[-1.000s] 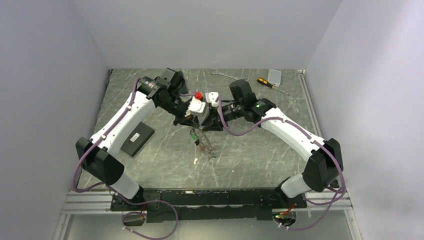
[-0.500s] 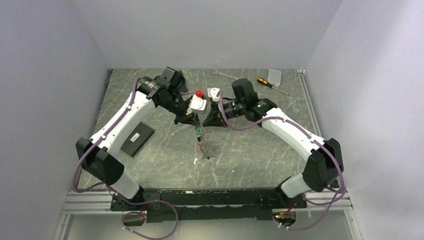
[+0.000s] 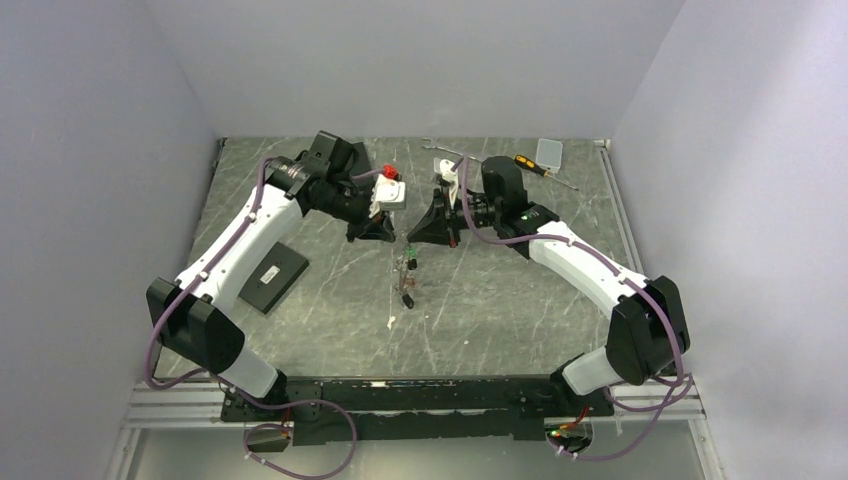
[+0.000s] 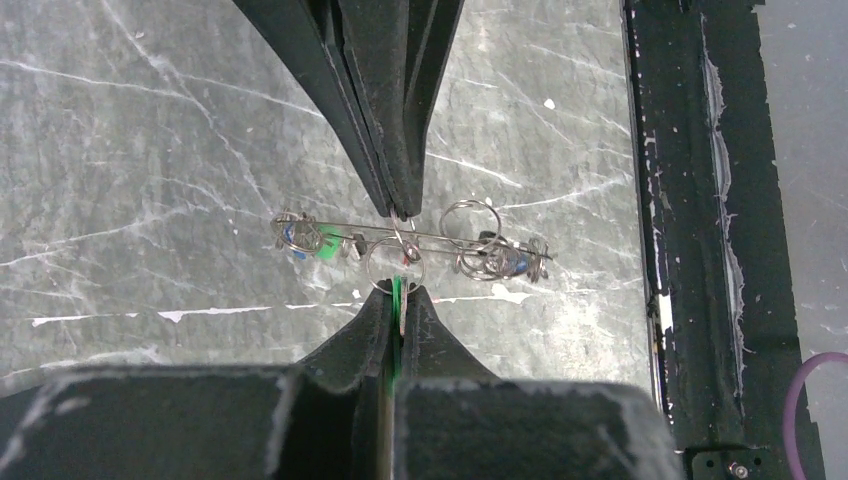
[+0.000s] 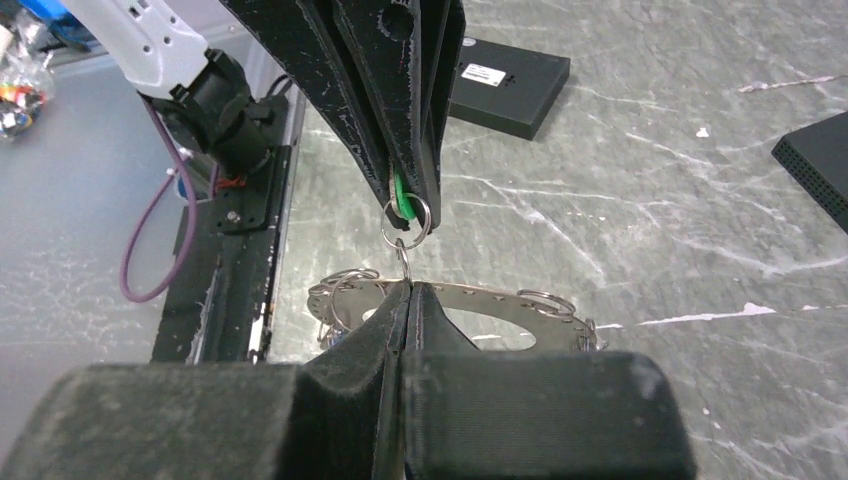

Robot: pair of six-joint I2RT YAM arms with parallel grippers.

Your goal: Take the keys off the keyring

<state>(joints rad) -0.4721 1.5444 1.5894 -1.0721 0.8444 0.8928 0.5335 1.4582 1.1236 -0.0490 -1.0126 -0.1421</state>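
While both arms meet over the middle of the grey marbled surface (image 3: pixel 500 300), their tips face each other almost touching. The left gripper (image 4: pixel 399 300) has its jaws clenched on a green tag (image 5: pixel 402 205), from which a small split ring (image 5: pixel 427 214) hangs. The right gripper (image 5: pixel 408 292) has its jaws pressed together at the rim of the keyring (image 5: pixel 480 293), apparently pinching it. The keyring hangs between the two tips and appears edge-on to the left wrist camera. More keys (image 4: pixel 505 262) cluster at both ends of it, with blue tags among them. Whether the keyring's lower end touches the surface cannot be told. A black box (image 3: pixel 275 277) lies flat beside the left arm.
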